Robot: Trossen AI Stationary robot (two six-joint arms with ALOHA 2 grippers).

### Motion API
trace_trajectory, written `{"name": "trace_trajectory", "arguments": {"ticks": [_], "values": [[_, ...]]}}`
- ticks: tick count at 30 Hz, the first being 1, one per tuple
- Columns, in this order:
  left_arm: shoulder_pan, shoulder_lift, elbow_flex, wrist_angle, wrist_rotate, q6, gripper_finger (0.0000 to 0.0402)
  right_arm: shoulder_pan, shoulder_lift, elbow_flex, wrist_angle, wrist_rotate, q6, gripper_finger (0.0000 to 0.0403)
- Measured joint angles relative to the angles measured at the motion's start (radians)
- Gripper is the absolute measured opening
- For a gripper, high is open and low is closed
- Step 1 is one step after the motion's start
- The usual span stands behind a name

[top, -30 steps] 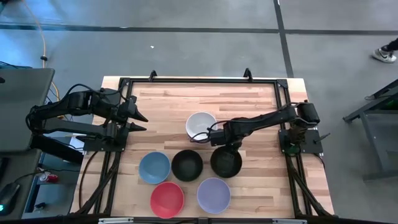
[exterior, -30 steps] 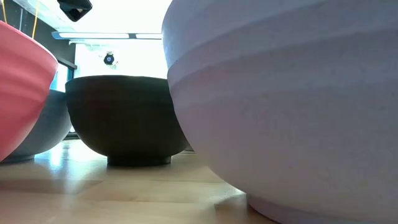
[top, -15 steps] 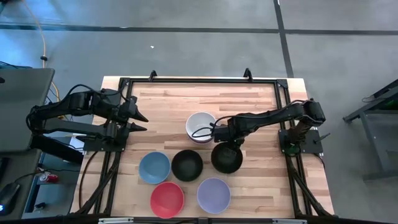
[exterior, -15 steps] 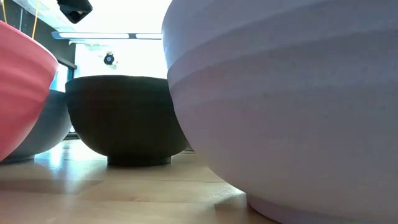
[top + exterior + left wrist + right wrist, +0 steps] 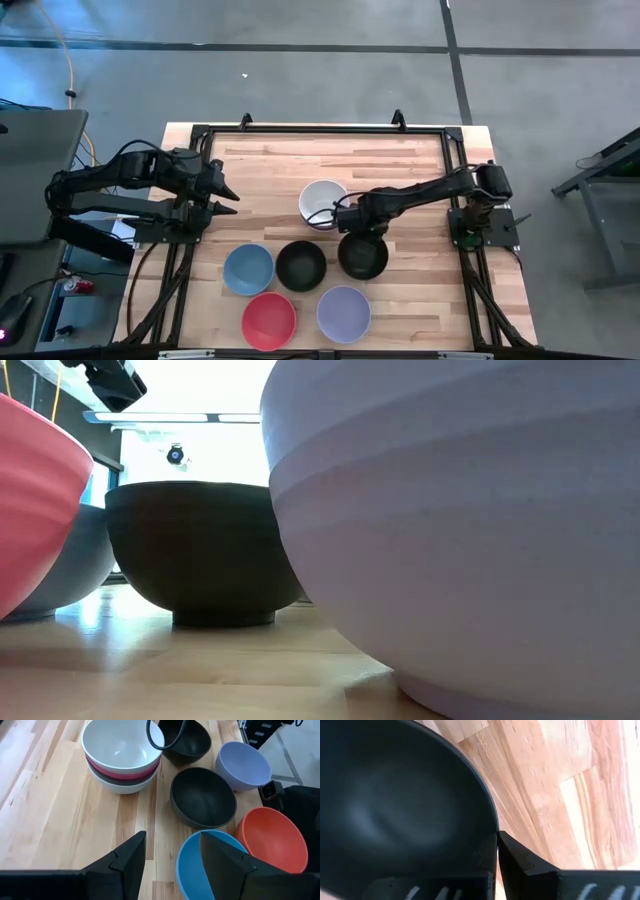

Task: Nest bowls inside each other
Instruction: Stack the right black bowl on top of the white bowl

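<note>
We saw the right gripper (image 5: 352, 234) out over the middle of the table (image 5: 270, 160), its jaws clamped on the rim of a black bowl (image 5: 363, 256); in the right wrist view the two dark fingers (image 5: 520, 857) pinched that rim (image 5: 487, 815) between them. In the left wrist view this bowl (image 5: 186, 741) hung tilted just beside the stack of bowls (image 5: 323, 204), a white one over a magenta band and more beneath. A second black bowl (image 5: 301, 265) sat upright between the held one and the blue bowl (image 5: 248, 268). Nearer the front edge stood the red bowl (image 5: 269, 320) and the lavender bowl (image 5: 344, 313), side by side. The left gripper (image 5: 226, 198) waited at the table's left side, jaws apart and holding nothing.
</note>
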Motion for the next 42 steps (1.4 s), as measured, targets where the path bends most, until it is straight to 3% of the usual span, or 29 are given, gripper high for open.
{"name": "trace_trajectory", "arguments": {"ticks": [21,31,42], "values": [[0.000,-0.019,0.000,0.000,0.001,-0.003,0.0175,0.000,0.015,0.000,0.048,-0.044,-0.024,0.0002],[0.000,-0.019,0.000,0.000,0.001,-0.003,0.0175,0.000,0.015,0.000,0.056,-0.046,-0.027,0.0067],[0.000,-0.019,0.000,0.000,0.001,-0.004,0.0175,0.000,0.018,0.000,0.060,-0.039,-0.029,0.0071]]}}
